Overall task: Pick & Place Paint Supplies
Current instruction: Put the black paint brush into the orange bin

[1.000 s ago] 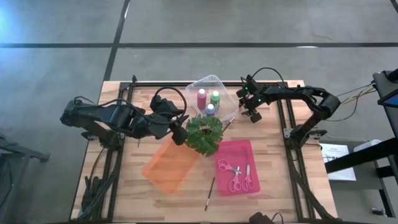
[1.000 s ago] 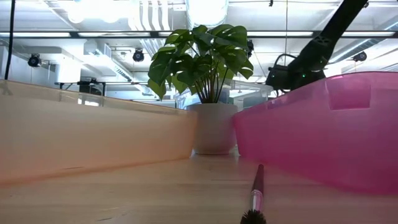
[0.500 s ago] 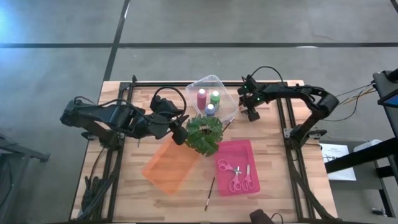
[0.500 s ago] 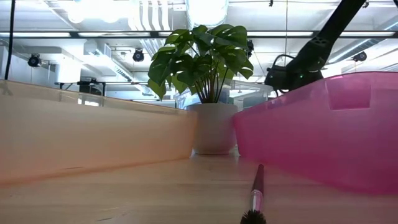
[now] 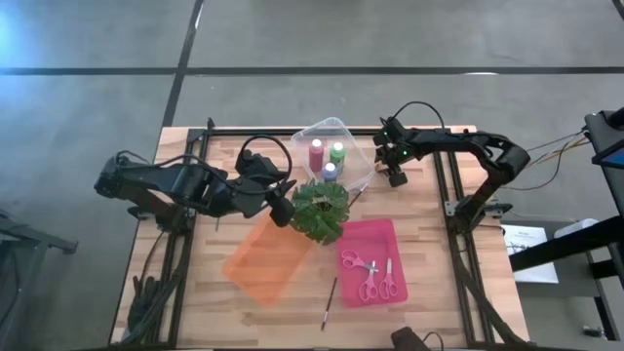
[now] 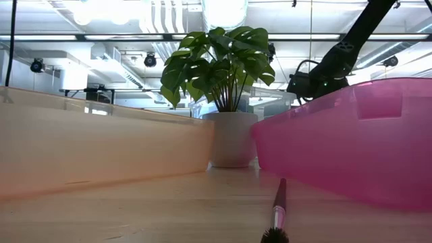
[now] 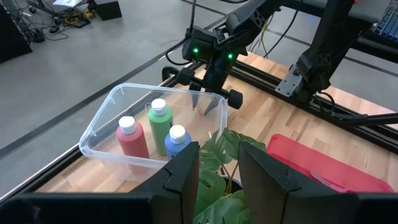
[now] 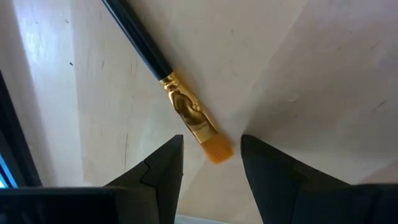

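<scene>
A dark-handled paintbrush [image 8: 163, 70] with a gold ferrule and orange bristles [image 8: 217, 150] lies flat on the wood. My right gripper [image 8: 211, 167] [image 5: 391, 175] hangs over it, open, a finger on either side of the bristle end and touching nothing. Three paint bottles stand in the clear tray [image 5: 343, 128]: maroon-pink [image 5: 315, 155], green [image 5: 337, 153] and blue-purple [image 5: 330, 172]. The pink-handled scissors [image 5: 369, 275] lie in the pink tray [image 5: 385, 230]. A second brush [image 5: 330, 304] [image 6: 278, 209] lies near the table's near edge. My left gripper [image 5: 281, 207] [image 7: 219, 167] waits open beside the plant.
The potted leafy plant [image 5: 320, 210] [image 6: 223, 74] stands mid-table between both grippers. An orange tray [image 5: 265, 261] lies to the left of the pink tray. Black frame rails [image 5: 444, 195] run along the table's right side, near my right arm.
My right gripper has edged a little toward the table's far edge beside the clear tray. Nothing else has moved.
</scene>
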You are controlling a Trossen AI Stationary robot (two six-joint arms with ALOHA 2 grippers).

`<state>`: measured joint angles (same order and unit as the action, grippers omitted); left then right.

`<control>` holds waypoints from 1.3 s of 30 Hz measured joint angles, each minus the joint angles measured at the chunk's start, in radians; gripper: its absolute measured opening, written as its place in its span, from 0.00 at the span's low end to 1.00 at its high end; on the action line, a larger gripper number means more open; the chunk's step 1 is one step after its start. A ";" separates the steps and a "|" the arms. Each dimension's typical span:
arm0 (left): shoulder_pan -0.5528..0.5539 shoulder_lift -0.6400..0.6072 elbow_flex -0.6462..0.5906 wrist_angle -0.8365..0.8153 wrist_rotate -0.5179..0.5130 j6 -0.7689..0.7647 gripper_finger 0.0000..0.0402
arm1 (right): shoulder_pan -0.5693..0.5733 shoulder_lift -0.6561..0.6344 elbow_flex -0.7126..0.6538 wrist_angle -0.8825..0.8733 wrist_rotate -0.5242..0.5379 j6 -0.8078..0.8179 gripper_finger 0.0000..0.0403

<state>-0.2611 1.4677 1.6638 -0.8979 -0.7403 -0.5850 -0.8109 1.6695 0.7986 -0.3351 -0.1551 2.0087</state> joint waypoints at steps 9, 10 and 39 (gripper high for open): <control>0.000 0.000 0.000 0.004 0.000 -0.018 0.29 | -0.001 0.035 0.003 -0.005 -0.026 0.000 0.40; 0.000 0.000 0.000 0.004 0.000 -0.018 0.29 | -0.001 0.035 0.003 -0.006 -0.027 0.000 0.38; 0.000 0.000 0.000 0.020 0.000 -0.045 0.29 | 0.061 -0.248 -0.023 -0.022 0.111 -0.185 0.02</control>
<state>-0.2611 1.4677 1.6638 -0.8782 -0.7403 -0.6296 -0.7501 1.4218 0.7757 -0.3567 -0.0439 1.8241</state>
